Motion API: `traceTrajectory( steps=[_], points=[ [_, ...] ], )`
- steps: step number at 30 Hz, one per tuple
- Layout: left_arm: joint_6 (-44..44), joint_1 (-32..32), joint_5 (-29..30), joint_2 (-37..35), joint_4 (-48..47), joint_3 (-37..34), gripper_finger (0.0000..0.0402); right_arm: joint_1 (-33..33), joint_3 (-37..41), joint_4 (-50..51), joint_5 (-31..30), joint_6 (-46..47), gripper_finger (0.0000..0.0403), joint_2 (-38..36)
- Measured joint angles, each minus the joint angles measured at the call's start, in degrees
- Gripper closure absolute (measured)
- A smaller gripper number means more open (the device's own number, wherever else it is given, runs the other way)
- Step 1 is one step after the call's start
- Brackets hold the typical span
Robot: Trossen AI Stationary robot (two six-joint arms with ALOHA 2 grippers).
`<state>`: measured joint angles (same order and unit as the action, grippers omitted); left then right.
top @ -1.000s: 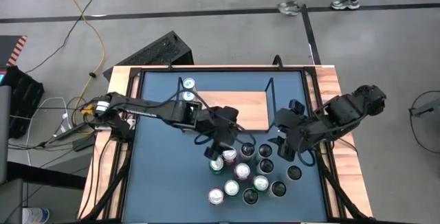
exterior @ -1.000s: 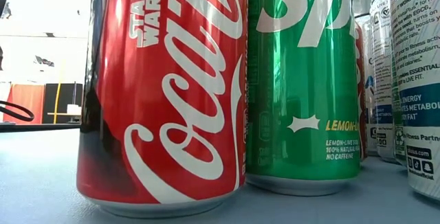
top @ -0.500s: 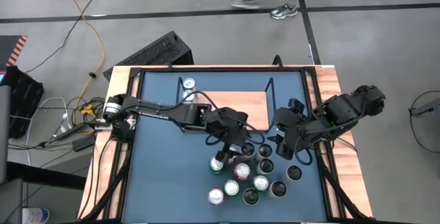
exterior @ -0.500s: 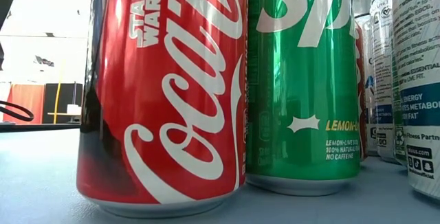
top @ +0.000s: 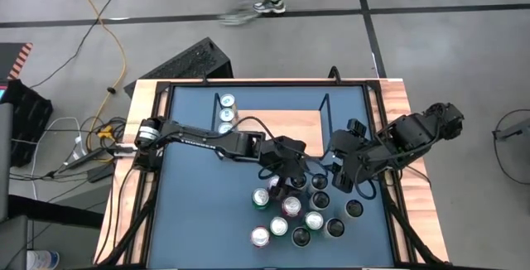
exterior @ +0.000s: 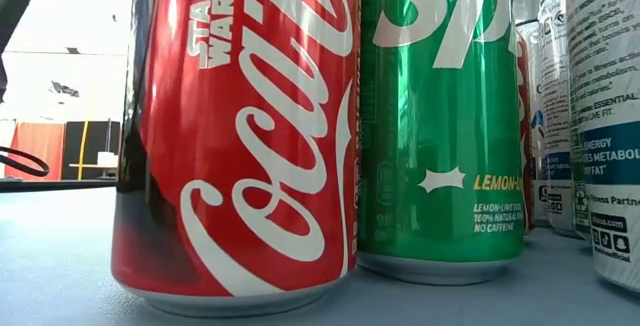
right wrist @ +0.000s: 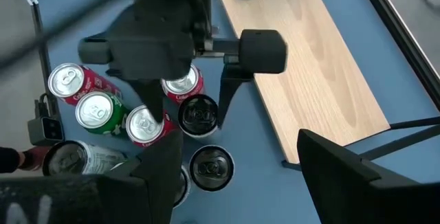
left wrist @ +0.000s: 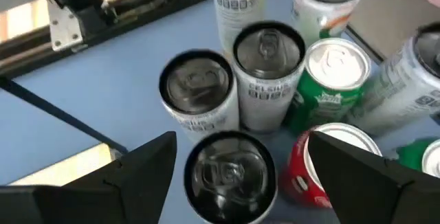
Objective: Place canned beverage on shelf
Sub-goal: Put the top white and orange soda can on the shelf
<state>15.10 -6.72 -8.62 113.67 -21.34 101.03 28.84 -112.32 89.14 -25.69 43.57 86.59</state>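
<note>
Several cans (top: pixel 302 208) stand upright in a cluster on the blue tabletop; the low view shows a red cola can (exterior: pixel 235 136) and a green one (exterior: pixel 440 116) up close. My left gripper (top: pixel 286 180) hangs open over the cluster's far left part. Its fingers stand on either side of a dark-topped can (left wrist: pixel 230 172) without touching it. The shelf (top: pixel 281 131), a light-wood board in a black wire frame, lies beyond the cluster, with cans (top: pixel 226 108) at its left end. My right gripper (top: pixel 344 171) waits open above the table's right part.
Silver Celsius cans (left wrist: pixel 265 80) and a green can (left wrist: pixel 330 86) crowd close around the dark-topped one. The black table frame (top: pixel 377 121) runs along the edges. The bare wood of the shelf (right wrist: pixel 323 80) shows free room. A person walks on the floor beyond the far edge.
My left gripper has gone toward the table's right edge and down, onto the can cluster, staying open. My right arm has kept still. No can has moved. The person beyond the table has walked toward the left.
</note>
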Motion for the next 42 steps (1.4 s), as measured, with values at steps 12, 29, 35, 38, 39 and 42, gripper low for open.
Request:
traceTrajectory(
  steps=[12,29,35,38,39,42],
  points=[
    [0.2,0.0,-0.4,2.5,-0.2,0.1,0.0086,0.0,0.0,0.0,0.0,0.0,0.0132,0.0],
    [0.3,0.8,-1.6,4.6,-2.4,0.1,0.0121,0.0,0.0,-0.4,0.0,0.0,0.0132,0.0],
    [-0.3,1.2,-2.1,4.6,-2.6,0.1,0.0169,0.0,0.0,-0.5,0.0,0.0,0.0132,0.0],
    [-0.8,1.5,-2.1,4.5,-2.9,0.1,0.0169,0.0,0.0,-0.5,0.0,0.0,0.0132,0.0],
    [-1.0,1.7,-2.3,4.3,-3.3,0.1,0.0169,0.0,0.0,-0.5,0.0,0.0,0.0132,0.0],
    [-1.2,2.1,-3.0,3.5,-4.7,0.0,0.0169,0.0,0.0,-0.5,0.0,0.0,0.0132,0.0]
  ],
)
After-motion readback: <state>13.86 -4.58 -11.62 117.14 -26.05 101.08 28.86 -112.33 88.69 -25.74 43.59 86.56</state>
